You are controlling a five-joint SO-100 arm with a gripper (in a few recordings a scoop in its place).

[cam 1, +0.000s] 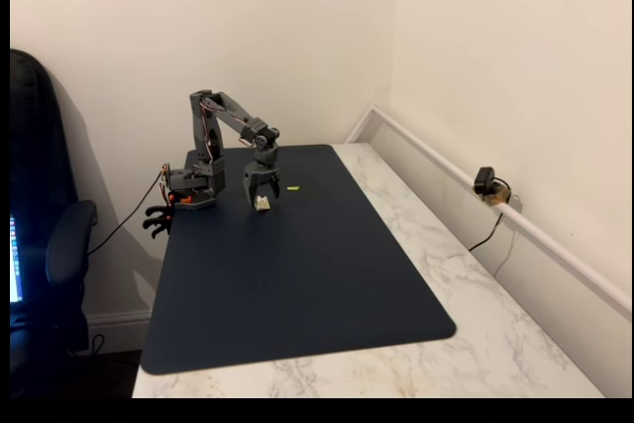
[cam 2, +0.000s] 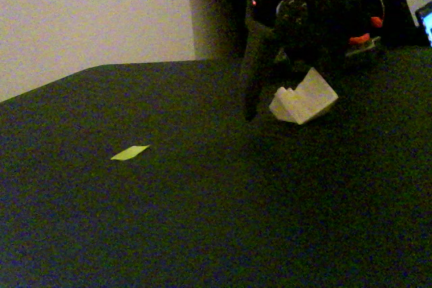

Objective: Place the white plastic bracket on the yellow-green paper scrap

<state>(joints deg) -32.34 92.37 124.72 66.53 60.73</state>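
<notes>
Arm mounted at the far left corner of the dark mat (cam 1: 297,284), which lies on the marble counter (cam 1: 475,274). Pincer (cam 1: 262,201) points down near the mat's far edge, open around the white plastic bracket (cam 1: 263,203); in a fixed view the bracket (cam 2: 303,99) sits tilted under the dark pincer (cam 2: 287,92), and appears to rest on the mat, though the shadows make that hard to confirm. Yellow-green paper scrap (cam 1: 293,187) lies flat on the mat, near the pincer and to its right in this view, a touch closer to the far edge; in the low fixed view the scrap (cam 2: 130,152) sits well to the left of the bracket, with bare mat between them. Step in hand, as I judge it: closing in on the bracket to grasp it. To carry it well afterwards: keep the bracket just high enough not to drag, as a brush of air or plastic could shift so light a sliver. Travel sideways, stop with the bracket centred over the scrap, lower straight down, then part the fingers only once the bracket bears on the paper. The tilt matters; expect it to rock when let go.
</notes>
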